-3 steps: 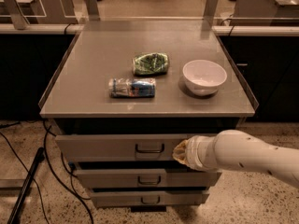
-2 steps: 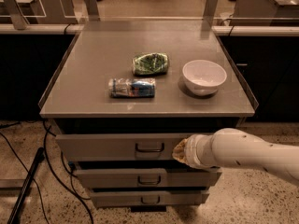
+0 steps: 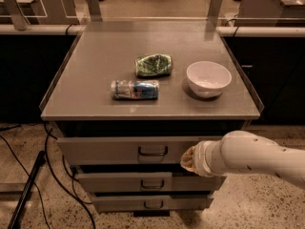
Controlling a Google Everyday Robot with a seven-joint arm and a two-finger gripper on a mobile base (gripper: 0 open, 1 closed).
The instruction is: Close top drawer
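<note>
Top drawer (image 3: 107, 150), a wide shallow grey metal drawer with a small dark centred handle (image 3: 153, 151), sits uppermost in the cabinet, a dark gap showing between it and the flat grey cabinet top (image 3: 95, 56); its right end is hidden behind the white robot arm (image 3: 257, 159). The gripper (image 3: 187, 159) meets the drawer front just right of the handle, only its tan tip showing, and it is shut

top drawer (image 3: 105, 150): wide grey front, small dark handle (image 3: 152, 151) in centre, pulled out a little
gripper (image 3: 187, 159): at drawer front, right of handle
</note>
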